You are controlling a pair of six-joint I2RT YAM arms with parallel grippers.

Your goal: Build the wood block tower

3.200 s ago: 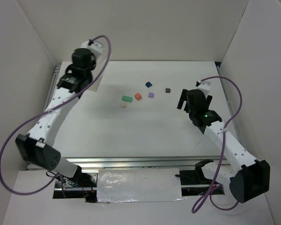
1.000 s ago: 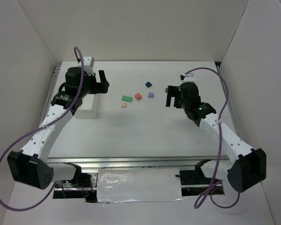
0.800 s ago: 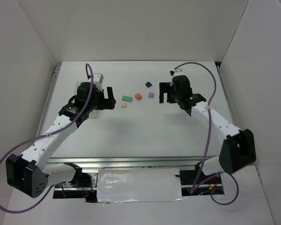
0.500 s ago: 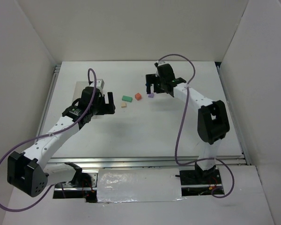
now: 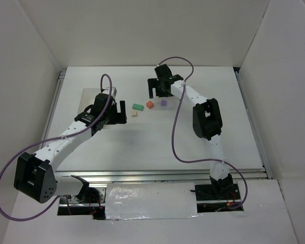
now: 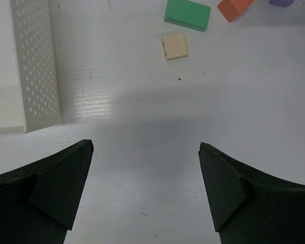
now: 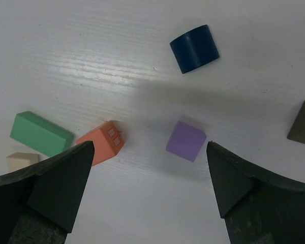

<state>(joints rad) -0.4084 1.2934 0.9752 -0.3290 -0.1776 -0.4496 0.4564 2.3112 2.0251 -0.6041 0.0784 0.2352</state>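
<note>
**Nothing stacked yet by the far edge**

We see the wood blocks [image 5: 150,104] lying one by one on the counter [image 5: 157,142], near the middle of its far edge, none resting on another. The purple cube [image 7: 186,141] sits at the centre of the group. The orange cube [image 7: 101,147] lies to its left, and the green block [image 7: 40,133] is just beside the orange cube, further toward the left edge. The tan block [image 7: 21,161] lies just on the near side of the green block. The blue block [image 7: 194,49] lies beyond the purple cube, toward the far edge. The olive block [image 7: 304,123] lies apart on the right.

The right gripper [image 7: 150,150] hovers over this group. Its fingers are spread wide and grasp nothing. In its wrist view the purple cube lies ahead, between the lines of the two fingers.

The left gripper [image 6: 146,152] hangs over bare counter to the left of the blocks. It is likewise spread and empty, with the tan block ahead of it. The white box [image 6: 33,66] lies on its left, toward the left edge.
</note>
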